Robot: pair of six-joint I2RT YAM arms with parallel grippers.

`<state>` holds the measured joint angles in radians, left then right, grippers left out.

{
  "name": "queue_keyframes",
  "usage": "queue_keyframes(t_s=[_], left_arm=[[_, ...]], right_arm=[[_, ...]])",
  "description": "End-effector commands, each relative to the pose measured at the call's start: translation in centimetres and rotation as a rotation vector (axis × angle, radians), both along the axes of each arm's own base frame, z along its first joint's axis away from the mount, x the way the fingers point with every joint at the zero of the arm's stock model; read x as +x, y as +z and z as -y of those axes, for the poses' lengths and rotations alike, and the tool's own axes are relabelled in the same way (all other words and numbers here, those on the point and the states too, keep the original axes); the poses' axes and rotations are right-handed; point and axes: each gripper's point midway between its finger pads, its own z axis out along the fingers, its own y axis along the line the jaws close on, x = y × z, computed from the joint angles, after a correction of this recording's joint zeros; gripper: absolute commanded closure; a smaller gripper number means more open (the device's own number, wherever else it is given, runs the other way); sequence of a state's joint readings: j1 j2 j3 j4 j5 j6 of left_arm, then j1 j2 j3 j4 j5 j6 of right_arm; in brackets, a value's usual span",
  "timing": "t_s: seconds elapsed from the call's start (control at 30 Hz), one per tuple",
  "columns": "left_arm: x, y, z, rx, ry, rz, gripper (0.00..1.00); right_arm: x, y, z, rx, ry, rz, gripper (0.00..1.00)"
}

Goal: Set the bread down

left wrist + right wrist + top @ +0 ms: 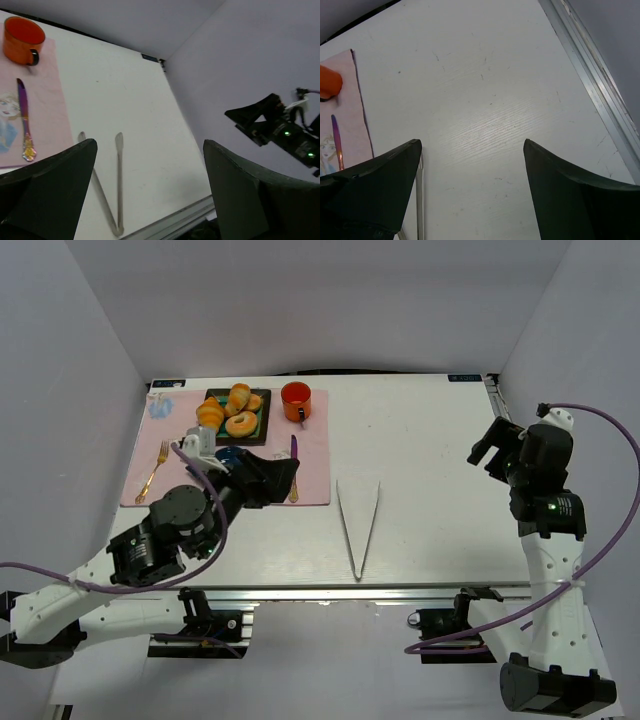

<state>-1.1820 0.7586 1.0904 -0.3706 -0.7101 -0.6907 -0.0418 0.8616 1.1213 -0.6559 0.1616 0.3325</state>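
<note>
The bread is a plump golden-brown roll at the back of a dark tray, beside a ridged croissant and a ring-shaped pastry. The tray rests on a pink placemat at the table's back left. My left gripper hovers open and empty over the mat, just in front of the tray. Its wrist view faces right, towards the tongs, and does not show the bread. My right gripper is open and empty over bare table at the far right.
Metal tongs lie open in a V at mid-table. An orange cup, a knife and a fork sit on the mat. A bluish printed design is on the mat's back left corner.
</note>
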Motion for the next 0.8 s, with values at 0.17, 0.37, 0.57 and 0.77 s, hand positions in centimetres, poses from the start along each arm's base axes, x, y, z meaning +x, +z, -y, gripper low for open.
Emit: queue_keyframes(t_s=[0.17, 0.37, 0.57, 0.77], left_arm=[[1.0, -0.8, 2.9, 0.340, -0.069, 0.097, 0.02], [2.4, -9.4, 10.5, 0.508, -0.162, -0.109, 0.02], [2.4, -16.7, 15.2, 0.619, -0.160, -0.336, 0.02], [2.6, -22.4, 16.6, 0.728, -0.061, -0.426, 0.02]], right_arm=[[0.6, 1.2, 0.0, -0.013, 0.015, 0.040, 0.11], [2.0, 3.5, 0.0, -0.061, 0.060, -0.018, 0.11], [2.5, 8.3, 2.4, -0.097, -0.070, -0.005, 0.11], [2.7, 8.5, 2.5, -0.118, -0.062, 0.025, 0.10]])
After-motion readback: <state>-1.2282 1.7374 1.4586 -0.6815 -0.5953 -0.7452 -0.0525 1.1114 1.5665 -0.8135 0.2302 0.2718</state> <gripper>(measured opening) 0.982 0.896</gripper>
